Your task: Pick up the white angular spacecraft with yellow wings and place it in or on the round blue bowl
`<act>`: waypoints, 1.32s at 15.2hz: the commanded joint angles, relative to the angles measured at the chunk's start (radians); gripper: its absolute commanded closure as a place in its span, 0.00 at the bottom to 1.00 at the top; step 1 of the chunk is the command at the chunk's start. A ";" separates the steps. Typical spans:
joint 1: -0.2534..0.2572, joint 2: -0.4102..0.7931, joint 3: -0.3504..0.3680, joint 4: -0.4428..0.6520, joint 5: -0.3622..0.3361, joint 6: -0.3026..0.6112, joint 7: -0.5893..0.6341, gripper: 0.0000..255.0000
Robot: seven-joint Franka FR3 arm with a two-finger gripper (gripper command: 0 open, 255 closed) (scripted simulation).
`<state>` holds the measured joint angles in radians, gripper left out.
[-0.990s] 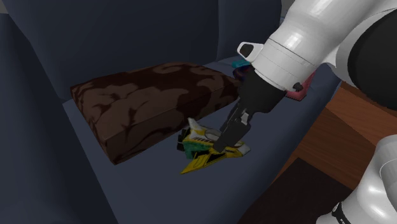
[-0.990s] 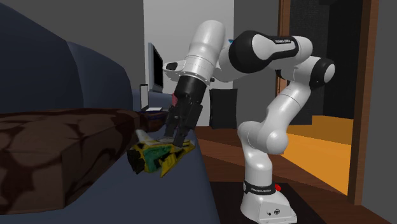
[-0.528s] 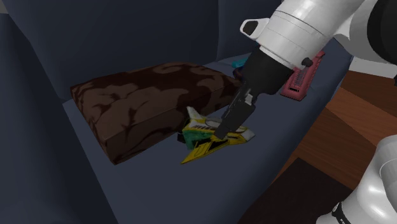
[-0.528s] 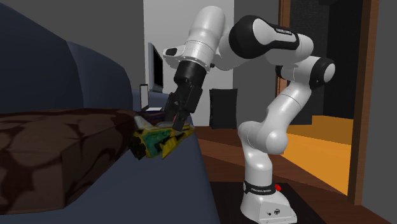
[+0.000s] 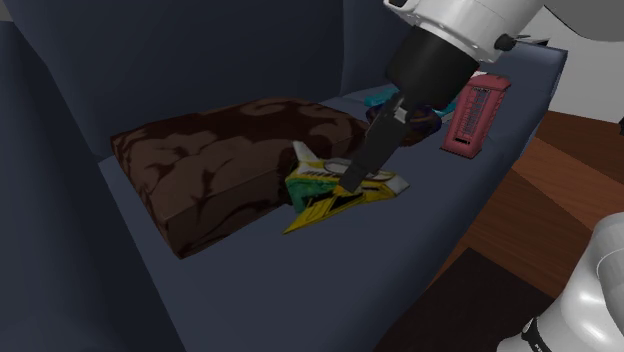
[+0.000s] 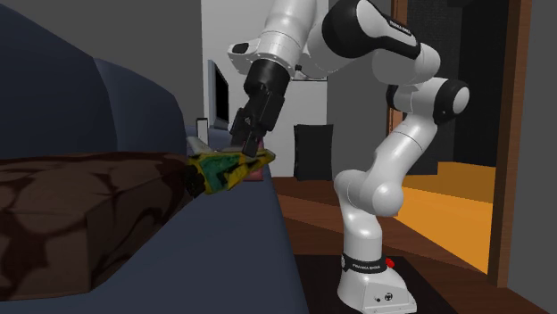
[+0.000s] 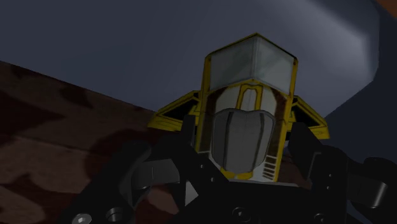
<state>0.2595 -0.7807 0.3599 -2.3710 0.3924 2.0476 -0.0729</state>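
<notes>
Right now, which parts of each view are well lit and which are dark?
Shoulder view: dim, the spacecraft stands out on the dark sofa. Second exterior view: sofa side dark, wall and orange floor behind the arm bright. Wrist view: dim, the black tool hardly distinct.

Spacecraft (image 5: 322, 197) white w/ yellow, green; cushion (image 5: 220, 168) brown, mottled; sofa (image 5: 380, 270) navy.

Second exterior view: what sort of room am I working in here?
Most likely a living room. The gripper holds the spacecraft over a dark blue sofa bearing a brown patterned cushion, and a wooden door frame stands beyond the wooden floor.
</notes>
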 commanded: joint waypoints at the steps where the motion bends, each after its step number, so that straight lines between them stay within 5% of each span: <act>1: -0.004 0.006 -0.004 0.029 -0.006 -0.022 0.004 1.00; 15: -0.026 0.060 -0.030 0.242 -0.046 -0.180 0.034 1.00; 20: -0.041 0.043 -0.147 0.211 -0.070 -0.201 -0.085 1.00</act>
<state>0.2206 -0.7331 0.2300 -2.1533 0.3252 1.8483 -0.1396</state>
